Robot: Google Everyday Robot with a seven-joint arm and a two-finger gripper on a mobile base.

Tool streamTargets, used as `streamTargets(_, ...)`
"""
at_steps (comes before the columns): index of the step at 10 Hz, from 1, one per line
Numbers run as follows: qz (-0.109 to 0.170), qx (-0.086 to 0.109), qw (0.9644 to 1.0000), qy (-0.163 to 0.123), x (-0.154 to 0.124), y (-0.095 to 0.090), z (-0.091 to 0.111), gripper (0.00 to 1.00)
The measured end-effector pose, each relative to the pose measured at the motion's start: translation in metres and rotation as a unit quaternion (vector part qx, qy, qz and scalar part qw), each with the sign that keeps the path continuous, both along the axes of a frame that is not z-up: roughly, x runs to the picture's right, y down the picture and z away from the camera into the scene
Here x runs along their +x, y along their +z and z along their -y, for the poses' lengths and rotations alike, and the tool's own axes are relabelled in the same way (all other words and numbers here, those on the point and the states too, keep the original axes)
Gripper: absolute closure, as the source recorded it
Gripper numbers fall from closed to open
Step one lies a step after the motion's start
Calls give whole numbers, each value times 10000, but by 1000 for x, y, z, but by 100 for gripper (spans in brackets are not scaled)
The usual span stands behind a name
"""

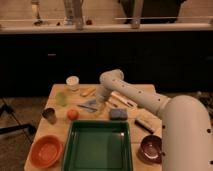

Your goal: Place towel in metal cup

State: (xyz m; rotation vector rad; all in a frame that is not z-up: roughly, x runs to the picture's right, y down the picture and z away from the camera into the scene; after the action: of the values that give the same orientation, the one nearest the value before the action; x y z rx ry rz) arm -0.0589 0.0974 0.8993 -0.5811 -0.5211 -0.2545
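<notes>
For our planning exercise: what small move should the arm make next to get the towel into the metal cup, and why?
Probably lower the gripper onto the towel and grasp it: the gripper hangs by the towel's edge, and the towel lies flat, apart from the metal cup.

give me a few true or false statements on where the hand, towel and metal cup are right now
1. The hand is down close to the towel, near the middle of the table. True.
2. The towel is already inside the metal cup. False: the towel lies on the table, and the metal cup stands apart from it near the left edge.
3. The orange ball sits in the green tray. False: the ball is on the table between the metal cup and the towel, and nothing shows in the tray.
4. An orange bowl sits left of the green tray. True.
</notes>
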Motion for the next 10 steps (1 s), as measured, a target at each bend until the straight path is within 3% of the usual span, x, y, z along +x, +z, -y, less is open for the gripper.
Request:
streamTargets(7,65,-165,9996,-235,-26,28,3,20)
streamTargets(8,79,-180,9995,-265,-30,30,3,22)
streamTargets(10,92,-229,9992,-310,-32,34,-1,40)
